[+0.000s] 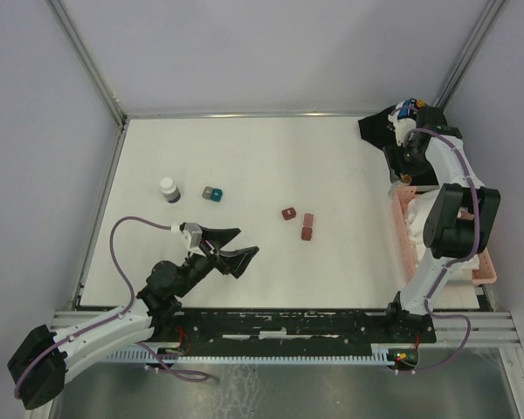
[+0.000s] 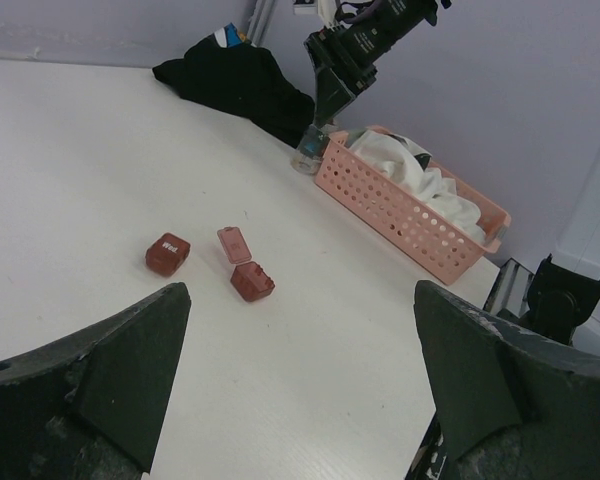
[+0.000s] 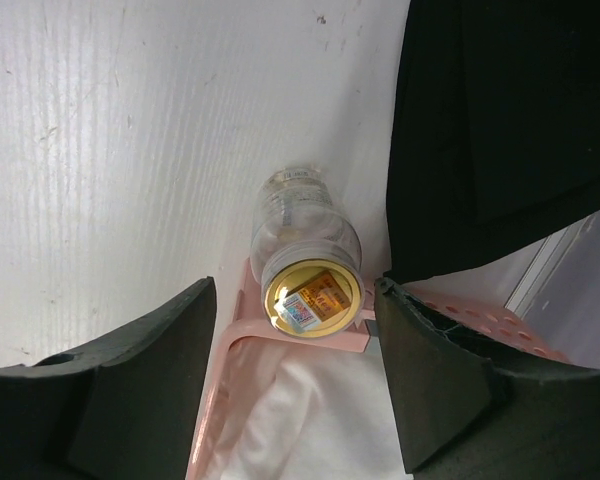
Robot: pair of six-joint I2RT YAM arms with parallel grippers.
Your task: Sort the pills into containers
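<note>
Two dark-red boxes (image 1: 288, 213) (image 1: 307, 227) sit mid-table. In the left wrist view one (image 2: 167, 253) is closed and the other (image 2: 251, 282) has its lid open. A clear vial with a yellowish top (image 3: 312, 290) stands against the far corner of the pink basket (image 3: 280, 340); it also shows in the left wrist view (image 2: 308, 155). My right gripper (image 3: 295, 297) is open, right above the vial with a finger on each side. My left gripper (image 1: 244, 243) is open and empty, well above the table, near-left of the boxes. I can make out no loose pills.
A white-capped bottle (image 1: 168, 189) and a grey and a teal box (image 1: 213, 193) stand at the left. A black cloth (image 1: 380, 127) lies in the far right corner. The pink basket (image 1: 400, 229) with white cloth runs along the right edge.
</note>
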